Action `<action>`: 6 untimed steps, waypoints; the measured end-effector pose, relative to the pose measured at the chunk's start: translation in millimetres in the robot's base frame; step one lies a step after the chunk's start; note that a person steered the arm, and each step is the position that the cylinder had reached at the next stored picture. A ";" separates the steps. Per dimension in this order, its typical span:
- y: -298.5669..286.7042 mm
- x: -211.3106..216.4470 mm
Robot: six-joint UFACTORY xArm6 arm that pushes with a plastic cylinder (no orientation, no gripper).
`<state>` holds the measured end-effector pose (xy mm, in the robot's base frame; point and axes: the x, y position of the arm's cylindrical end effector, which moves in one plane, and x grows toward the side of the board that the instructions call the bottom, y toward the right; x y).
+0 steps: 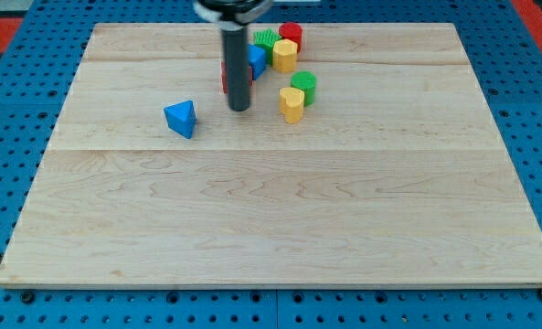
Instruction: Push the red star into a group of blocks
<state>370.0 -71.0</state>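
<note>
Wooden board (280, 219) on blue pegboard (15, 110), biggest thing in view, used as landmark. Dark rod (237, 64) coming down from board's top edge, a bit left of centre, my tip (240, 109) resting on board in its upper third. No claw on this rig, just the rod; nothing held, so no open or shut state to tell.

Cluster of blocks near board's top edge, around centre, just right of rod. Blue triangle (181, 119) apart from cluster, left of tip, in board's upper-left part. Yellow block (284, 56) near top edge, touching red cylinder (291, 36) behind it. Green star-ish block (266, 39) at top edge just left of red cylinder. Yellow heart-like block (292, 104) lowest of cluster, right of tip, touching green cylinder (303, 86) just above it. Blue block (257, 59) right beside rod, partly hidden, shape unclear. Red star (224, 77) mostly hidden behind rod, only red slivers at rod's left and right edges, just above tip; contact with tip not clear.
</note>
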 end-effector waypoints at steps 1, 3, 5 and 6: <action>-30.3 -15.8; 30.9 -68.0; 37.4 -15.3; 55.9 27.3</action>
